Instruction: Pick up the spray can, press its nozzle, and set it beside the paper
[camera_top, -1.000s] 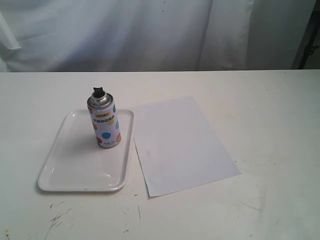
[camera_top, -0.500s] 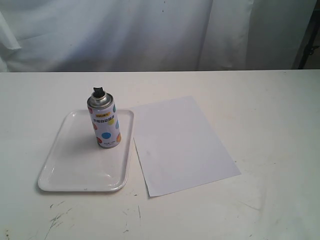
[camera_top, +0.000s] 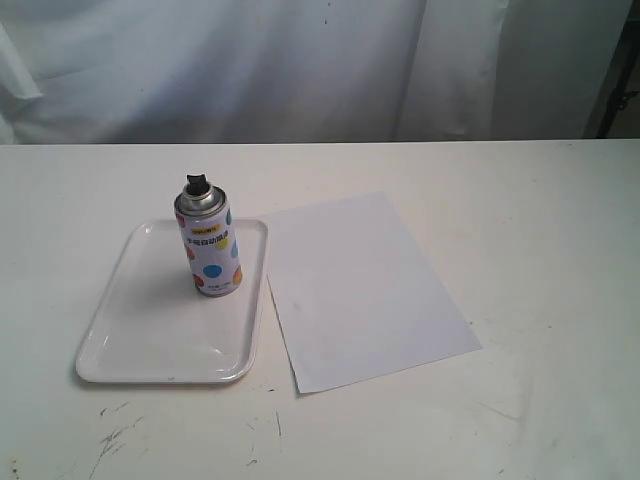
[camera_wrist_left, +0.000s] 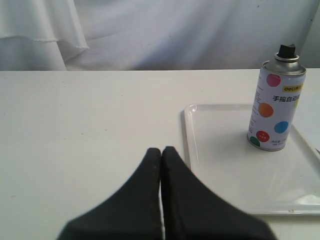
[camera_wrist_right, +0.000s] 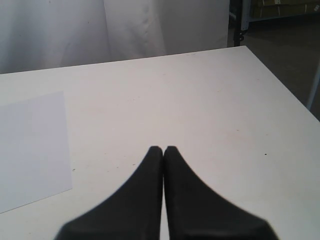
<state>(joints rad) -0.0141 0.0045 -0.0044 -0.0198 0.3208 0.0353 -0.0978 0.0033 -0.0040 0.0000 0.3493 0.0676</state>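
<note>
The spray can (camera_top: 208, 245), white with coloured dots and a silver shoulder, stands upright on the far part of the white tray (camera_top: 150, 330). A black nozzle (camera_top: 196, 183) tops it. The paper (camera_top: 360, 285) lies flat just right of the tray. In the left wrist view the can (camera_wrist_left: 275, 102) and its nozzle (camera_wrist_left: 287, 50) stand well beyond my left gripper (camera_wrist_left: 161, 151), which is shut and empty over bare table near the tray (camera_wrist_left: 225, 170). My right gripper (camera_wrist_right: 163, 149) is shut and empty, with the paper (camera_wrist_right: 30, 150) off to one side. Neither gripper shows in the exterior view.
A white cloth backdrop (camera_top: 300, 70) hangs behind the table (camera_top: 540, 220). Dark scuff marks (camera_top: 115, 435) dot the table near its front edge. A dark floor and a metal frame (camera_wrist_right: 240, 22) lie past the table's far corner in the right wrist view.
</note>
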